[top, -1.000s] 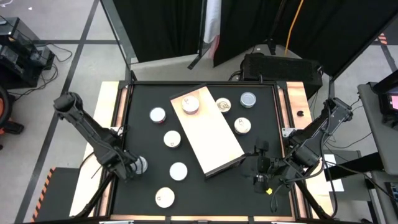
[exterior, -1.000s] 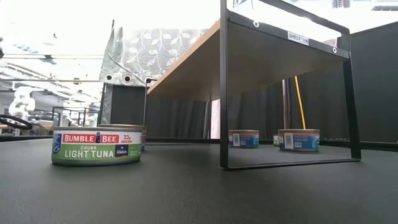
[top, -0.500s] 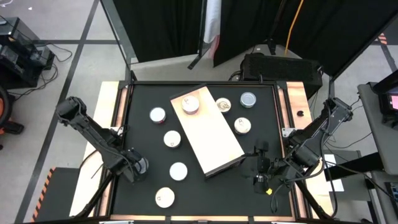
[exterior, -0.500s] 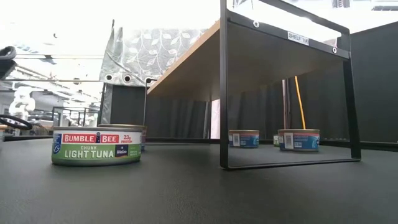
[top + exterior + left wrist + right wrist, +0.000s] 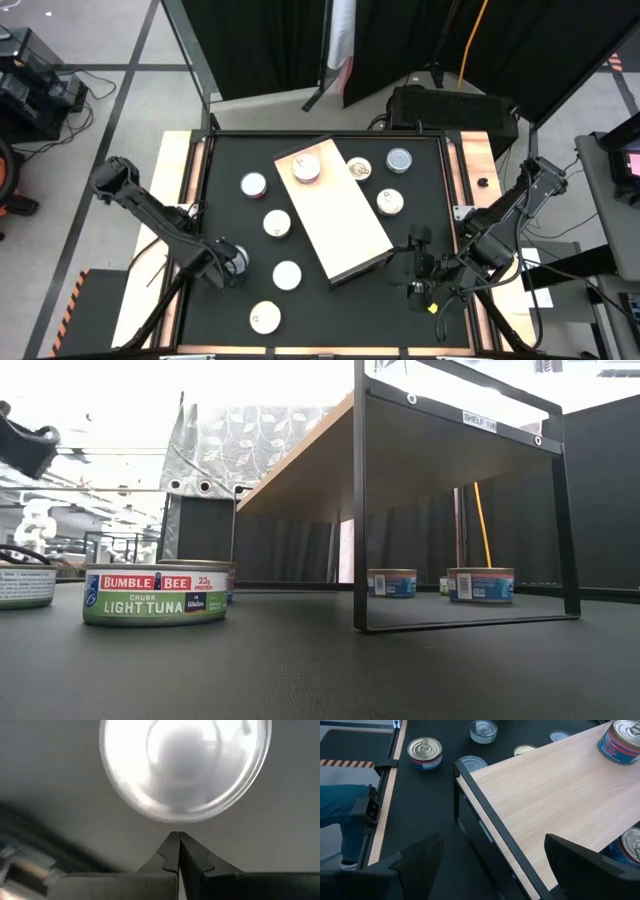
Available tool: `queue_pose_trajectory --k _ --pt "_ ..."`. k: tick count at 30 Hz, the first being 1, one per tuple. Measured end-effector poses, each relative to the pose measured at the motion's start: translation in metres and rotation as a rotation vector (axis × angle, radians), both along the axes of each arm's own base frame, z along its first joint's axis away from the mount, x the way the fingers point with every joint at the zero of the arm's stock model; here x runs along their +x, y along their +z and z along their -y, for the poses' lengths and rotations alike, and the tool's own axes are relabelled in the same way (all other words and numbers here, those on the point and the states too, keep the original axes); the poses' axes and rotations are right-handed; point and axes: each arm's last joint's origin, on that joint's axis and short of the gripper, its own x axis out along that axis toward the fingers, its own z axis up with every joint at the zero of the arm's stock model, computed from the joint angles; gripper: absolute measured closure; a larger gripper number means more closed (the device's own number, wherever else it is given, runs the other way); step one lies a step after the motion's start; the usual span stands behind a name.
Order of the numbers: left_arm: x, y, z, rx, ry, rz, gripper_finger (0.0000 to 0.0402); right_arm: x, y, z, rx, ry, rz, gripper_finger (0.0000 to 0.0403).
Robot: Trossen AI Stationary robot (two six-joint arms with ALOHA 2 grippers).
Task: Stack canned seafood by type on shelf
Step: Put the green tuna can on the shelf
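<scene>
While my left end effector (image 5: 232,262) hangs with its fingers pressed together and holding nothing, a tin (image 5: 185,767) lies just ahead of the tips on the black bench (image 5: 420,200), close to the left edge. To do this step well, I think I must first spread the fingers wider than the tin, come down with one finger on each side of its round wall, and close only when the tin is centred between them; otherwise it may slide away on the smooth surface. My right end effector (image 5: 418,268) waits near the front right corner of the shelf (image 5: 345,225), with its fingers wide apart and empty. The shelf is a pale wooden board on a black frame, and its long axis runs diagonally, from the far left toward the near right. One can (image 5: 306,168) already sits on its far end, lid up. The other tins lie flat around it, some on each side.
</scene>
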Motion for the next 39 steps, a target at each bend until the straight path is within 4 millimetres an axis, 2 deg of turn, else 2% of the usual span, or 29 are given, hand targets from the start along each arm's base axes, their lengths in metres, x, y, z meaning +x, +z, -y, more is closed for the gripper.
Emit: queue_pose_trajectory --k 5,9,23,39 --pt "0.001 0.013 -0.002 0.058 -0.033 0.030 0.0397 0.000 0.000 0.000 -0.002 0.001 0.000 0.0064" --pt "0.001 0.011 -0.002 0.070 -0.082 0.030 0.0397 0.000 0.000 0.000 -0.003 0.002 -0.001 0.0064" --pt "0.004 0.007 0.000 0.085 -0.059 0.085 0.0397 0.000 0.000 0.000 0.000 0.003 -0.003 0.0064" --pt "-0.004 0.007 0.009 0.110 -0.030 0.115 0.0398 0.000 0.000 0.000 -0.004 0.007 -0.004 0.0064"
